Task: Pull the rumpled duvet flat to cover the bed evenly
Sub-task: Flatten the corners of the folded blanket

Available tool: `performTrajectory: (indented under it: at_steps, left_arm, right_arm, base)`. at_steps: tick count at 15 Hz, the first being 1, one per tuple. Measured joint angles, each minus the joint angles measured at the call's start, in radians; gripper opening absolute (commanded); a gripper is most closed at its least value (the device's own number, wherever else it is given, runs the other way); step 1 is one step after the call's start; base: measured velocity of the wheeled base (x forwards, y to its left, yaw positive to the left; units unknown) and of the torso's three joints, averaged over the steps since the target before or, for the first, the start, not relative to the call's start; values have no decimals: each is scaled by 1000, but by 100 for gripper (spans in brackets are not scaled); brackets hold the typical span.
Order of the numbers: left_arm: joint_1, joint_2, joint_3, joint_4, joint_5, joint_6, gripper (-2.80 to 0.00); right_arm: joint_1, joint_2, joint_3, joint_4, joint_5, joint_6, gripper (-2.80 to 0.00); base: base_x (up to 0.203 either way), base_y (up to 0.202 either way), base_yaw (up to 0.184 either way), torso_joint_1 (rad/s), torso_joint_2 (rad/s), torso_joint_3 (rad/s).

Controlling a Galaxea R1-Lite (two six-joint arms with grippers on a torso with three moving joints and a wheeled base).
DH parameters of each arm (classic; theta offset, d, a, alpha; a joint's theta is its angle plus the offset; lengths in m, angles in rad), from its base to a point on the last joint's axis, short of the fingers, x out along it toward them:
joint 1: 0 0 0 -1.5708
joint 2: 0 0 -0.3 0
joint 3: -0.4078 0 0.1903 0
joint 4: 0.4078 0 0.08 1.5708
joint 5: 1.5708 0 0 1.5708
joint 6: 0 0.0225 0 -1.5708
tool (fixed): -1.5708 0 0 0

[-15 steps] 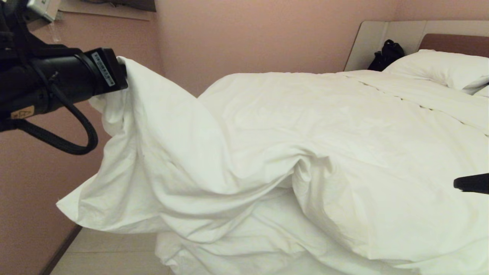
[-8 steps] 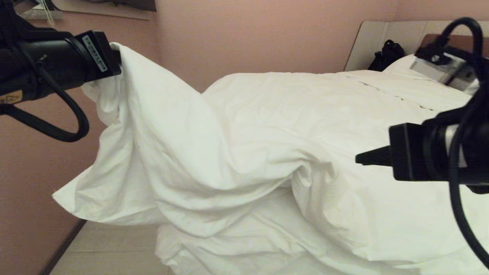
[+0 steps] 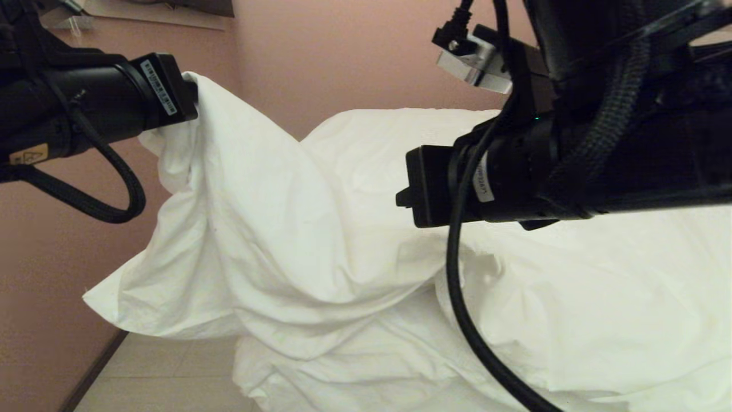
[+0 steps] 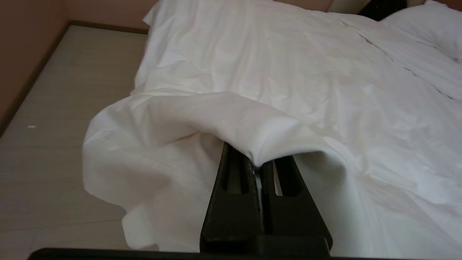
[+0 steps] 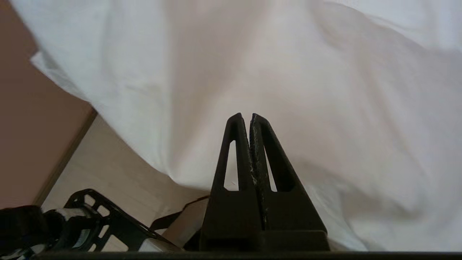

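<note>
Puffy white rumpled duvet (image 3: 320,240) hangs lifted at one edge, clamped in the left pincer (image 4: 257,167); the right pincer (image 5: 250,117), pressed together and empty, hovers above it.

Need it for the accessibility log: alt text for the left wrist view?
The left gripper is shut on a fold of the white duvet, holding its edge up beside the bed. The rest of the duvet lies rumpled across the bed, with pale floor and a pillow at the far end.
</note>
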State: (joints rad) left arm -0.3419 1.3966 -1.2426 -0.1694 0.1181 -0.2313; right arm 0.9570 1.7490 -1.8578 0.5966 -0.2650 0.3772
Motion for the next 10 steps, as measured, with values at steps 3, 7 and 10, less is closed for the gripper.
performTrajectory:
  at_steps: [3, 7, 10]
  left_arm:
    - [0, 3, 0, 0, -49, 0, -280]
    - [0, 31, -27, -20, -51, 0, -280]
    - [3, 55, -53, -27, -51, -1, -280]
  right_arm:
    - [-3, 44, -35, -5, 92, -17, -280]
    - [-24, 54, -41, -19, 228, -48, -280]
    - [-67, 59, -41, -40, 333, -77, 0]
  base:
    - [0, 0, 0, 0, 0, 0]
    - [0, 0, 0, 0, 0, 0]
    - [0, 0, 0, 0, 0, 0]
